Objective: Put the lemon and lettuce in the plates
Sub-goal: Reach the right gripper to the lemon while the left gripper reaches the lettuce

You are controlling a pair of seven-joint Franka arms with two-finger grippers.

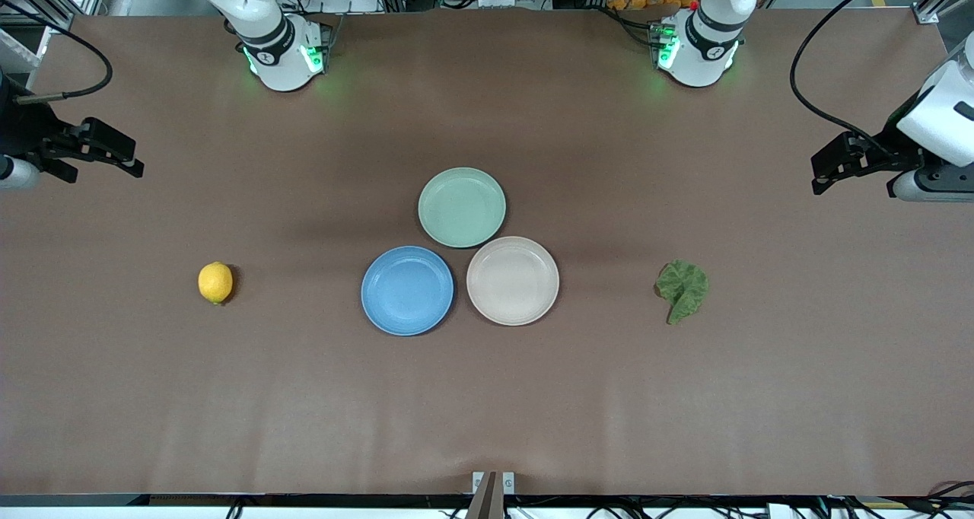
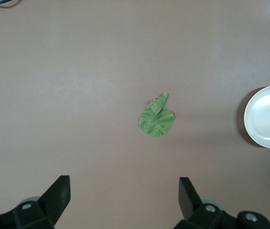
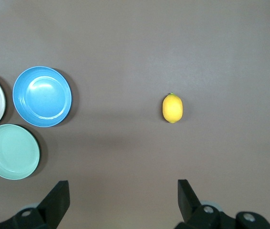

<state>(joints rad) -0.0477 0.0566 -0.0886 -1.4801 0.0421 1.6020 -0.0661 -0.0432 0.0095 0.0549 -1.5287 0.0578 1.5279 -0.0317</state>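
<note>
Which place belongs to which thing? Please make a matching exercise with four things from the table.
Things:
1. lemon
2. lettuce
3. blue plate
4. green plate

Places:
A. farthest plate from the front camera
B. alone on the table, toward the left arm's end
C. beside the beige plate, on its right-arm side
D. alone on the table, toward the right arm's end

Pairs: 1-D, 2-B, 3-C, 4-A

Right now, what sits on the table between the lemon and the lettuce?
In the front view, the blue plate and the beige-pink plate lie side by side between the lemon and the lettuce; both plates are empty.
</note>
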